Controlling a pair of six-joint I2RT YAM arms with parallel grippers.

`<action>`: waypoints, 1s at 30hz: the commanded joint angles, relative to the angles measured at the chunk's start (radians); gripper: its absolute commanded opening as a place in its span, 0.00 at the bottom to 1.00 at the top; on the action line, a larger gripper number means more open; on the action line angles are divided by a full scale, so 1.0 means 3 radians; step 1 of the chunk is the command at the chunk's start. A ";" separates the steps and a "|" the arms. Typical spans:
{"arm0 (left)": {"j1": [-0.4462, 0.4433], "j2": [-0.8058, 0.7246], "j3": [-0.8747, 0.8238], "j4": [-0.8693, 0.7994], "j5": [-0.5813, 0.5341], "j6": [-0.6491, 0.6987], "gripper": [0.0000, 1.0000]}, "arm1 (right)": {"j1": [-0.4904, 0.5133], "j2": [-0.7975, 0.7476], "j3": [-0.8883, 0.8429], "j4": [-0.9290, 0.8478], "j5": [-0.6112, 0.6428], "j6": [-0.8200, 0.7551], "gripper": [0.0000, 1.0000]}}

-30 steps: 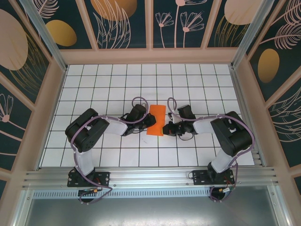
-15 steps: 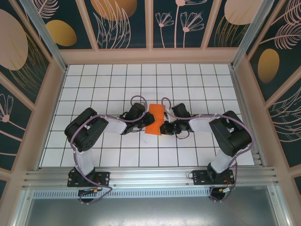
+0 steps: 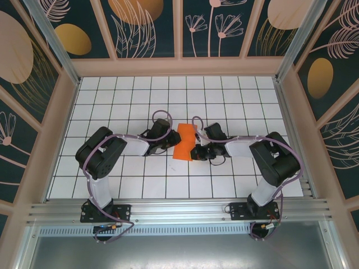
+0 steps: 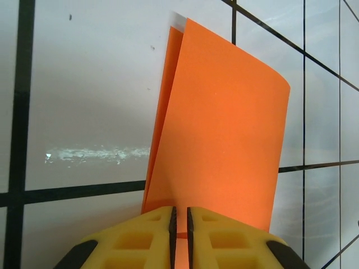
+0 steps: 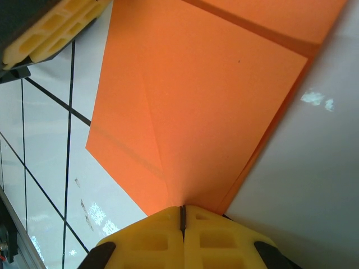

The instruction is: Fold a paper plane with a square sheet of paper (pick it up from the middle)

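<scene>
A: Right gripper (image 5: 182, 215)?
B: Jaws were pressed together, pinching the folded square sheet of paper (image 3: 184, 143) at its 3 o'clock edge.
A: Left gripper (image 4: 179, 219)?
B: Narrow slit, nothing caught in it.
A: Sheet location?
B: Middle of the table (image 3: 224, 101), between both.

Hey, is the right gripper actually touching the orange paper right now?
Touching. In the right wrist view the right gripper is shut on the near edge of the orange paper, which comes out from between its jaws.
</scene>
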 commanded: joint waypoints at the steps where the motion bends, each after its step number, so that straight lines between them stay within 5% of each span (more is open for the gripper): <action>1: 0.0042 0.0016 0.0068 -0.0263 -0.0191 0.0088 0.19 | 0.0031 0.0247 -0.0148 -0.0519 0.0634 -0.0117 0.01; 15: 0.0061 -0.0346 0.0218 -0.0400 -0.0199 0.0153 0.28 | 0.0036 0.0099 0.0096 -0.0386 0.0331 -0.0039 0.06; 25: 0.0000 -0.0457 -0.0034 -0.0046 0.0422 0.0055 0.19 | -0.0060 -0.0441 0.0274 -0.0146 0.0154 0.0202 0.34; 30: -0.0046 -0.0305 -0.0058 0.0041 0.0569 0.0017 0.15 | -0.0370 -0.0455 0.0247 -0.0104 0.0332 0.0284 0.45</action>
